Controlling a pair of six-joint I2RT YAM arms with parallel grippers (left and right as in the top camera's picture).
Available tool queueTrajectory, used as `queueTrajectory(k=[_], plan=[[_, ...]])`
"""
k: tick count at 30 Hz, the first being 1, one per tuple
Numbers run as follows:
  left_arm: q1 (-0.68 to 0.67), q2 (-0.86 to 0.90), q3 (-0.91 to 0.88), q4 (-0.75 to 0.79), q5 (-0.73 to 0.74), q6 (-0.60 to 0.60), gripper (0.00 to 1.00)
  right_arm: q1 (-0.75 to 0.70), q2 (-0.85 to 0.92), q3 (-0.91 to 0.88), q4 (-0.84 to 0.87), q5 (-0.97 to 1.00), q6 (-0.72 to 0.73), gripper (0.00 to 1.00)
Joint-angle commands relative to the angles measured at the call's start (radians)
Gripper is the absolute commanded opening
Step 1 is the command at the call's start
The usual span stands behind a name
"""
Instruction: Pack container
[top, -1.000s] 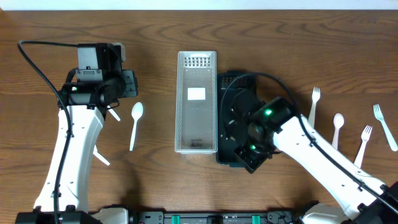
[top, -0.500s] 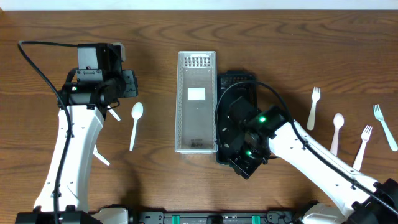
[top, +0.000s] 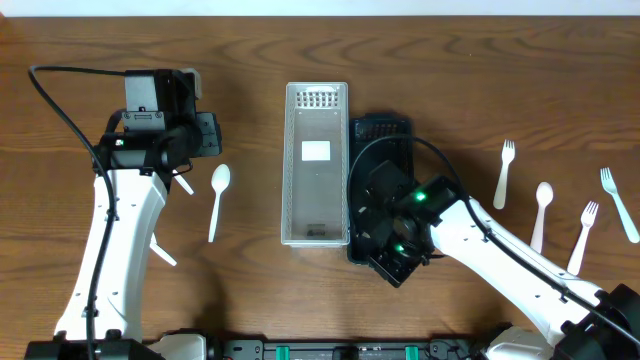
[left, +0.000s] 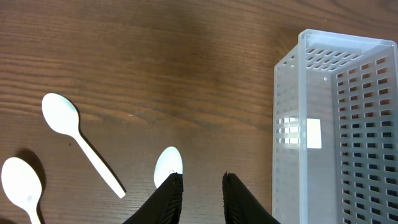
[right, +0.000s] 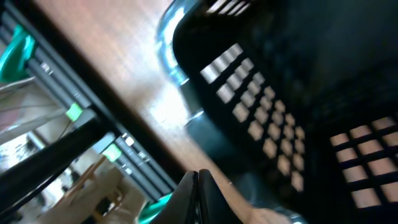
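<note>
Black slotted bin (top: 380, 130) sits on the table (top: 250, 60) flush against the clear bin (top: 316, 205); it's probably light, stiff, slick plastic, so pinch its rim wall; your right claw (right: 198, 173) reads closed there, left claw (left: 199, 183) slightly open, empty.

You have the long container (top: 316, 165) at the middle of the surface (top: 250, 60), with the second container (top: 385, 130) touching its right side. To their left lies the left spoon (top: 217, 200). Two more spoons (left: 81, 146) lie farther left, beneath the left arm (top: 110, 230). Well to the right, three forks (top: 504, 172) and the right spoon (top: 541, 210) lie side by side, apart from each other.
</note>
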Motion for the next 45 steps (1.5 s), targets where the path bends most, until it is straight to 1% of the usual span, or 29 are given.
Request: queueTrajectory(k=[1, 7, 15, 26, 29, 38, 45], plan=[[0.004, -0.01, 0.021, 0.0, -0.012, 0.002, 0.25, 0.017, -0.001, -0.005, 0.018, 0.044, 0.039, 0.05], [0.004, -0.01, 0.021, 0.0, -0.012, 0.002, 0.25, 0.017, -0.001, -0.005, 0.013, 0.044, 0.038, 0.07], [0.004, -0.01, 0.021, 0.0, -0.012, 0.002, 0.25, 0.017, -0.001, -0.005, -0.031, 0.044, 0.039, 0.06], [0.004, -0.01, 0.021, 0.0, -0.012, 0.002, 0.25, 0.017, 0.005, -0.012, 0.028, 0.048, 0.038, 0.09], [0.004, -0.01, 0.021, 0.0, -0.012, 0.002, 0.25, 0.017, 0.013, -0.012, 0.029, 0.051, 0.039, 0.09], [0.004, -0.01, 0.021, 0.0, -0.012, 0.002, 0.25, 0.016, 0.043, -0.012, 0.048, 0.145, 0.069, 0.08], [0.004, -0.01, 0.021, 0.0, -0.012, 0.002, 0.25, 0.016, 0.043, -0.012, 0.08, 0.145, 0.069, 0.07]])
